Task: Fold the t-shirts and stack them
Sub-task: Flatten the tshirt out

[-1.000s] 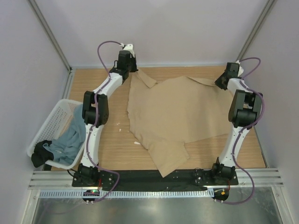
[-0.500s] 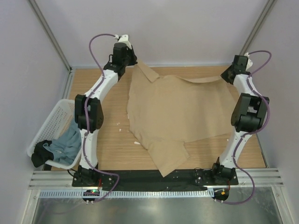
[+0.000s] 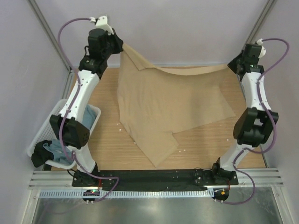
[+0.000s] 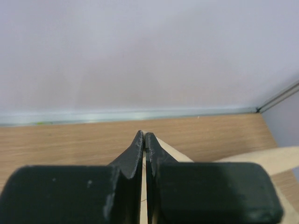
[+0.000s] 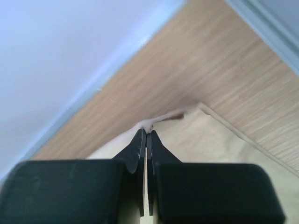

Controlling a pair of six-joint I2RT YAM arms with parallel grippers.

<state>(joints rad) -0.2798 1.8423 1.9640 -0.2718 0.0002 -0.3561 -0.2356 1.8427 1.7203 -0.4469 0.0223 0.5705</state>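
Note:
The tan-beige t-shirt [image 3: 163,102] hangs from both grippers at the far side of the table, its lower part trailing on the wood toward the front. My left gripper [image 3: 120,45] is shut on its far left edge, high near the back wall; the cloth shows between the fingers in the left wrist view [image 4: 144,140]. My right gripper [image 3: 232,66] is shut on the far right edge [image 5: 145,128]. The top edge sags between them. The grey-blue t-shirt [image 3: 57,150] lies bunched in the basket, mostly hidden by the left arm.
A white mesh basket [image 3: 41,133] stands at the table's left edge, with a black object [image 3: 39,157] at its near end. The back wall is close behind both grippers. Side walls stand left and right.
Both grippers have risen and moved outward and back, lifting the tan shirt's far edge and stretching it. The shirt's lower part has dragged toward the back.

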